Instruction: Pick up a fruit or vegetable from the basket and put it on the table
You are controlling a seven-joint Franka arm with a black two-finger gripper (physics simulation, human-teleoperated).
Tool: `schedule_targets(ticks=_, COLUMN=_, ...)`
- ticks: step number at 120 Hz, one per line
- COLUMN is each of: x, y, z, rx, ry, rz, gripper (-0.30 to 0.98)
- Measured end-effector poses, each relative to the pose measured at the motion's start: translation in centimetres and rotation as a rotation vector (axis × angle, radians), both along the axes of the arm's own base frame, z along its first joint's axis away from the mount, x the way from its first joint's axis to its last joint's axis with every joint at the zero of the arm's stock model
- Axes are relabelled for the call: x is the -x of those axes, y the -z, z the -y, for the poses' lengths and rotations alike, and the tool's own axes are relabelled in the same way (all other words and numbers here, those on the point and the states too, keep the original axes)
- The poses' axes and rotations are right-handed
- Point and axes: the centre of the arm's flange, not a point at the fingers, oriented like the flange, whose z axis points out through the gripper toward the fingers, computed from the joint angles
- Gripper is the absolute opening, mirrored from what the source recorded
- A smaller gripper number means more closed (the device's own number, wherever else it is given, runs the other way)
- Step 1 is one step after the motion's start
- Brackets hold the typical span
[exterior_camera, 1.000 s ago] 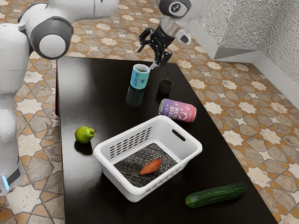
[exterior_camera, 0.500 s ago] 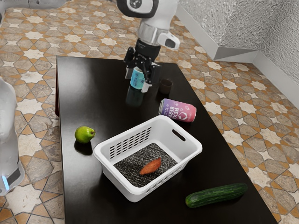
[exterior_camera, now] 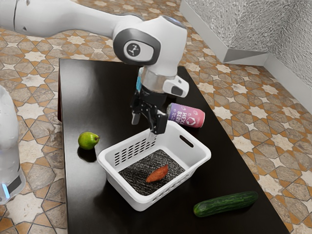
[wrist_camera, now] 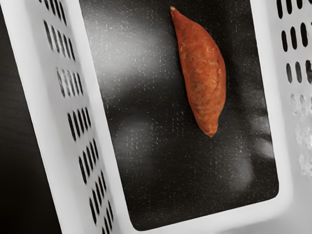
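Sweet potato (exterior_camera: 157, 174) lay on the floor of the basket (exterior_camera: 123, 190). My gripper (exterior_camera: 146, 127), released and empty, hung near its far side. Descending without moving nearer risked striking the basket; closing off-centre risked letting the tapered body roll free.

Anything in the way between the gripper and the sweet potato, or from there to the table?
Nothing visible blocks the gripper from the sweet potato. Between it and the table stand the basket's walls, so it should need lifting over the rim.
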Motion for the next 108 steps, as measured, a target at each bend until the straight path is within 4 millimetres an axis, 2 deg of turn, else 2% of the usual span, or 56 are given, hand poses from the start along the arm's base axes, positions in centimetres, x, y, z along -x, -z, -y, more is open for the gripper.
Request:
schedule_targets(ticks=16, x=-0.9, y=1.9, z=1.9, rx=0.008, ry=0.015, rz=0.010, gripper=0.69)
schedule_targets(ticks=25, x=-2.4, y=3.8, z=2.2, rx=0.024, ry=0.015, rz=-0.003, gripper=0.68)
schedule_targets(ticks=33, x=-4.0, y=5.3, z=1.6, rx=0.022, ry=0.006, rz=0.001, gripper=0.68)
schedule_targets(ticks=47, x=-5.6, y=5.6, z=-1.0, rx=-0.003, ry=-0.038, rz=0.043, gripper=0.69)
schedule_targets(ticks=55, x=-5.8, y=6.6, z=-1.0, rx=-0.009, ry=-0.035, rz=0.039, gripper=0.69)
schedule_targets(ticks=70, x=-5.3, y=9.3, z=1.1, rx=-0.010, ry=0.011, rz=-0.001, gripper=0.69)
schedule_targets(ticks=93, x=-5.1, y=11.4, z=1.5, rx=-0.011, ry=0.015, rz=-0.022, gripper=0.69)
schedule_targets(ticks=108, x=-4.6, y=12.0, z=3.2, rx=-0.008, ry=0.046, rz=-0.025, gripper=0.69)
